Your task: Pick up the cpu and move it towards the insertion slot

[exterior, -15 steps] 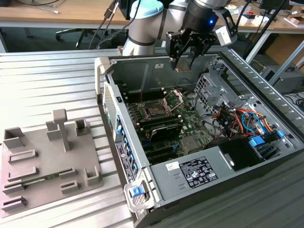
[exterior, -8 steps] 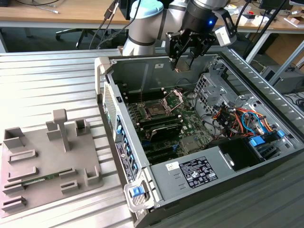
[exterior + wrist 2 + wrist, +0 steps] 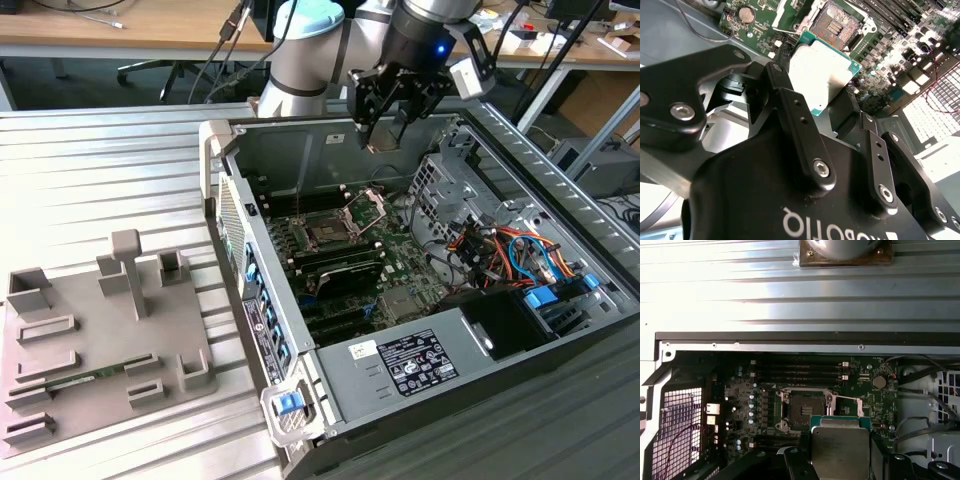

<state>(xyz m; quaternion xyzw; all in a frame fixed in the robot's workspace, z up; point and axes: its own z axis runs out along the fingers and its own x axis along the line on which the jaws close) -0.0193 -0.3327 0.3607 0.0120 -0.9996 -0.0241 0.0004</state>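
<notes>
Above the open computer case (image 3: 420,300) in the exterior view, the tool (image 3: 385,140) hangs clamped on the cpu (image 3: 383,143), well over the insertion slot (image 3: 328,233), whose retaining plate (image 3: 366,208) stands hinged up. A good approach, I judge, keeps the chip level and clear of that plate. In the second wrist view, the cpu (image 3: 821,75) shows a pale metal face with a greenish rim, edges pinched. In the first wrist view, the cpu (image 3: 840,450) sits just beside the insertion slot (image 3: 803,412).

The chip's (image 3: 840,452) lower edge runs off the first wrist view at six o'clock, and a black finger (image 3: 800,132) hides one corner.
</notes>
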